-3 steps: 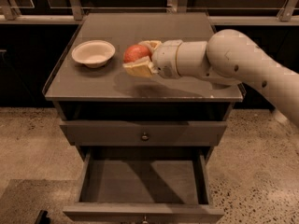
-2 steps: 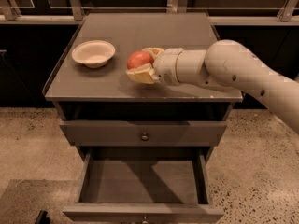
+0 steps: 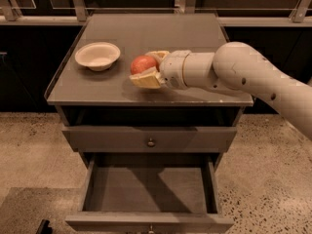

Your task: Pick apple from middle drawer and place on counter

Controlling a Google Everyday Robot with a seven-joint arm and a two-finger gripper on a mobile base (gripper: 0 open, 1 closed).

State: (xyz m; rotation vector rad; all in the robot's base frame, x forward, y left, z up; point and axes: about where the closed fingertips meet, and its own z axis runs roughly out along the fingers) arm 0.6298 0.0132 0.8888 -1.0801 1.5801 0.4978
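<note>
The apple [image 3: 142, 63], red-orange and round, sits between the two pale fingers [image 3: 145, 80] of my gripper [image 3: 143, 67], which is opening. The apple is low over the front middle of the counter [image 3: 161, 30], just right of the white bowl; I cannot tell whether the apple touches the surface. My white arm reaches in from the right. The middle drawer [image 3: 146, 191] is pulled open below, and its flat floor is bare.
A white bowl [image 3: 97, 56] stands on the counter's left side. A closed drawer panel with a round knob [image 3: 151, 142] sits between the counter and the open drawer. Speckled floor surrounds the cabinet. A dark ledge with metal posts runs behind.
The gripper with the apple has come down and slightly toward the counter's front edge. The bowl and drawers have not moved.
</note>
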